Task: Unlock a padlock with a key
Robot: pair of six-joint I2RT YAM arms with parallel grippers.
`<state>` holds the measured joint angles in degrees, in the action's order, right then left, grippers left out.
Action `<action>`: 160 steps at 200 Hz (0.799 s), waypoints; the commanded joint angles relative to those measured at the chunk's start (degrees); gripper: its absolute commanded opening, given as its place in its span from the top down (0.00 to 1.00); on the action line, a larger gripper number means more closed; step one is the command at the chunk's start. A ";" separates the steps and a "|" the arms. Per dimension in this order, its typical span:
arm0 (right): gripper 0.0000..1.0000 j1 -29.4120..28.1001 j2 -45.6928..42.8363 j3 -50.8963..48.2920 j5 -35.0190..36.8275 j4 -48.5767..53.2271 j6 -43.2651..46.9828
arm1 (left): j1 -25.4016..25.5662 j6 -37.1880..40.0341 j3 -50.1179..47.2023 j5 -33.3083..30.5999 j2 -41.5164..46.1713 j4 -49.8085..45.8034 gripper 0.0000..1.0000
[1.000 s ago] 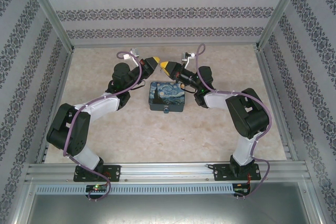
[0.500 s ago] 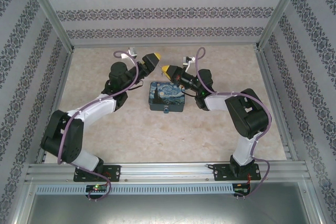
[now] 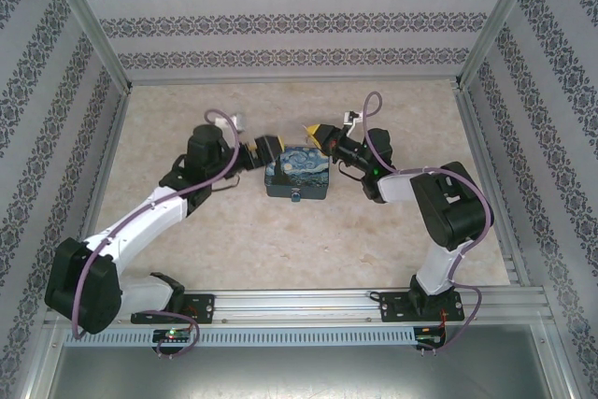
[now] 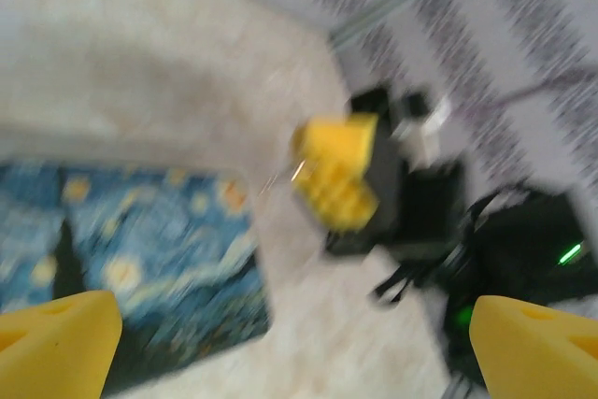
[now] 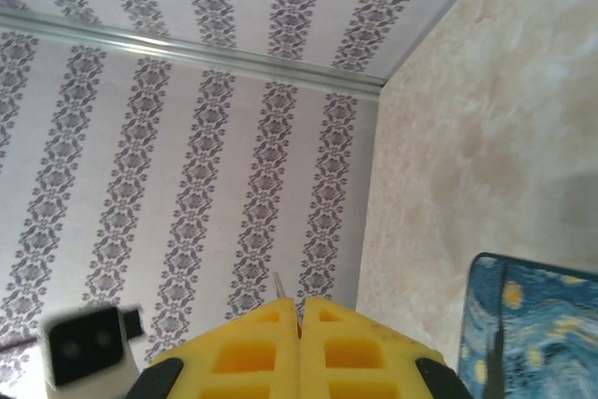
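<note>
Padlock — a tiny bluish nub — sits at the middle of the lower edge of the painted box in the overhead view, near the centre of the table; it is too small to make out its shackle. The key is pinched in the right gripper, whose yellow fingers are pressed together with just a thin metal tip poking out above them — this gripper is by the box's upper right corner. The left gripper is just beside the box's upper left edge, its fingers spread wide at the lower corners of its own blurred view, holding nothing.
</note>
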<state>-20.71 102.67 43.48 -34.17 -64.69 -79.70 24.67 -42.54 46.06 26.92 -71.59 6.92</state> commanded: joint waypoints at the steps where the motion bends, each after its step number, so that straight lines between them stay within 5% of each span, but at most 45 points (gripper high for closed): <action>1: 1.00 0.66 -1.14 -0.70 -0.72 2.09 2.18 | 3.75 8.80 -5.22 0.61 1.19 -8.89 0.04; 57: 1.00 0.08 -1.01 -0.38 -0.73 9.01 4.95 | 11.20 13.56 -12.07 -4.86 -6.54 0.82 0.20; 160: 1.00 -1.88 1.54 -0.15 1.09 12.12 7.06 | 13.47 18.26 -13.07 -12.64 -20.51 19.81 0.33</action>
<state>-21.82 102.89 43.38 -33.91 -52.29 -74.56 36.86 -27.11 33.80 17.56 -90.21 18.98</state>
